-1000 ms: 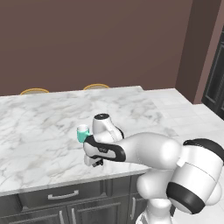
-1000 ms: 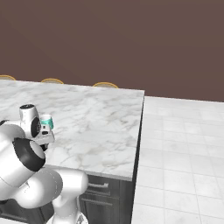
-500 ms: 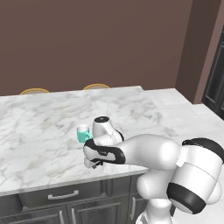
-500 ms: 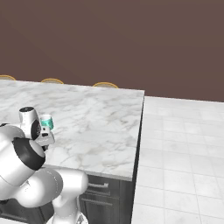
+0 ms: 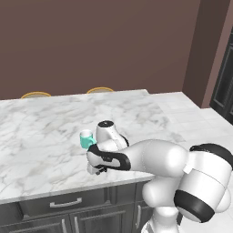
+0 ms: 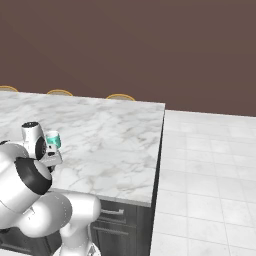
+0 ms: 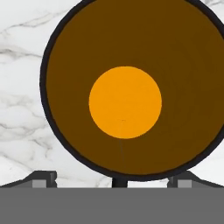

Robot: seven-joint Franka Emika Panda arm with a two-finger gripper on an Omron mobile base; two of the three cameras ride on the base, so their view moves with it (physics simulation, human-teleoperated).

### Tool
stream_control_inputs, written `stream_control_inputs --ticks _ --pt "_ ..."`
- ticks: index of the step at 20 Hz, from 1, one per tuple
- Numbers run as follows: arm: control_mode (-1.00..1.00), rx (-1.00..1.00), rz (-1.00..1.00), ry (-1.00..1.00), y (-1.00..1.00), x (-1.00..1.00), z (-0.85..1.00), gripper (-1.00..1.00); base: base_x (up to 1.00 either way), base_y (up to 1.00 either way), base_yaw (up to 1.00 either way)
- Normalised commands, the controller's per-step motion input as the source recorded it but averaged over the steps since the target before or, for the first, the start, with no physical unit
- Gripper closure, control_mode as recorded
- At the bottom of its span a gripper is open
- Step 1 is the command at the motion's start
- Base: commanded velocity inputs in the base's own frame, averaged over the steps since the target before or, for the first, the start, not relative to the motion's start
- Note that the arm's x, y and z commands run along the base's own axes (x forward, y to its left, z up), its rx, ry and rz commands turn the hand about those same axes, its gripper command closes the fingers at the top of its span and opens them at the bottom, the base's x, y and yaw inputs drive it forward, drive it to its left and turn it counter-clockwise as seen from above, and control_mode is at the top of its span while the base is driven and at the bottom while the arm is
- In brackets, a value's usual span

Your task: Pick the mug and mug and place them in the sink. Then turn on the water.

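In the hand view I look straight down into the black mug point(image 7: 127, 57), with its orange bottom point(image 7: 125, 102) close below. My gripper point(image 7: 113, 179) is open, one fingertip point(image 7: 43, 178) on each side of the mug's near rim, holding nothing. The teal mug point(image 5: 85, 139) point(image 6: 53, 140) stands upright on the marble counter point(image 5: 41, 132), just left of my wrist. In the left base view my hand point(image 5: 98, 166) points down near the counter's front edge and hides the black mug. The sink and the water tap are out of view.
Tan chair backs point(image 5: 100, 90) point(image 6: 120, 97) peek over the counter's far edge. The counter ends at its right edge point(image 6: 159, 150), with pale tiled floor point(image 6: 210, 170) beyond. Dark drawers point(image 5: 63, 202) run under the front edge. A dark cabinet point(image 5: 225, 77) stands at far right.
My hand has sunk slightly toward the counter over the black mug. The teal mug has not moved and the jaws have stayed open.
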Motion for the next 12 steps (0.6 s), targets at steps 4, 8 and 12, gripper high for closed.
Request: stream_control_inputs --ticks 4,8,12 --pt "-1.00 0.00 0.00 0.00 0.00 0.00 -0.01 -1.00 0.00 0.00 0.00" --pt "-1.00 0.00 0.00 0.00 0.00 0.00 0.00 -1.00 0.00 0.00 0.00" --pt "-1.00 0.00 0.00 0.00 0.00 0.00 0.00 -1.00 0.00 0.00 0.00"
